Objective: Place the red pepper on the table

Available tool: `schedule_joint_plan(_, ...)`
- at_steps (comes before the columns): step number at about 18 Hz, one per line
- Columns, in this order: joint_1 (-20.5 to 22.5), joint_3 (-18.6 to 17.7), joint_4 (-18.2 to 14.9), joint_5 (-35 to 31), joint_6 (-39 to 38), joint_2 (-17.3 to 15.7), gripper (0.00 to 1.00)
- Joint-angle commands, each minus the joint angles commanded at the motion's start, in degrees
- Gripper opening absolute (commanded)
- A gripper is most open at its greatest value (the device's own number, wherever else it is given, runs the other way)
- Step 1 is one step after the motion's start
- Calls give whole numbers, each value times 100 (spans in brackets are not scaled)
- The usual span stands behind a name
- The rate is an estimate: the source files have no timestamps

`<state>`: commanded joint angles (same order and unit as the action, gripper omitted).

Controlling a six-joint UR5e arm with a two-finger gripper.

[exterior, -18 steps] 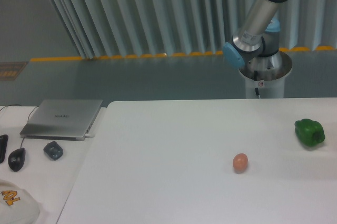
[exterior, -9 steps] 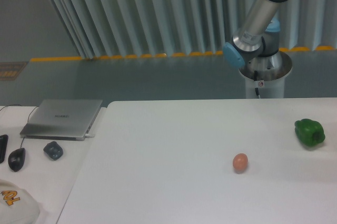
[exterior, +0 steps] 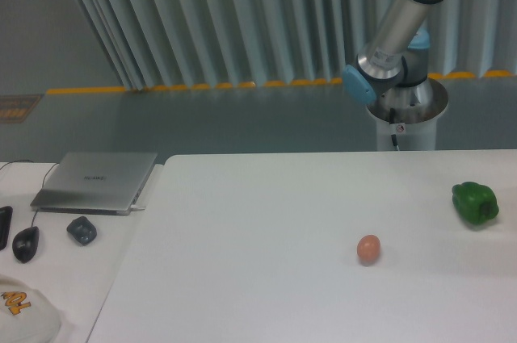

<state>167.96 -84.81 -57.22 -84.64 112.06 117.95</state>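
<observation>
Two things only lie on the table (exterior: 266, 222): a small egg (exterior: 368, 248) near the middle right and a green pepper (exterior: 475, 202) close to the right edge, well apart from each other. No red pepper is visible anywhere. Of the arm (exterior: 396, 32) I see only the lower joints behind the far edge; the gripper is out of the picture, so its opening and what it may hold stay unknown. Which way the red pepper lies from the fingers cannot be judged.
</observation>
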Motion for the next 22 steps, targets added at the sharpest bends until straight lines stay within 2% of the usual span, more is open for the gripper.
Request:
schedule_joint_plan(1, 9, 0, 9, 0, 0, 0, 69)
schedule_joint_plan(4, 79, 9, 96, 0, 105, -9, 95)
schedule_joint_plan(5, 114, 26, 105, -9, 210, -9, 97)
schedule_joint_plan(12, 123, 387, 158, -369, 1036, 246, 97)
schedule_joint_plan(15, 106, 387, 413, -369, 1081, 378, 97)
schedule_joint_plan(18, 44, 317, 413, -387, 958, 317, 97)
schedule_joint_plan(22, -132, 273, 361, -589, 694, 18, 97)
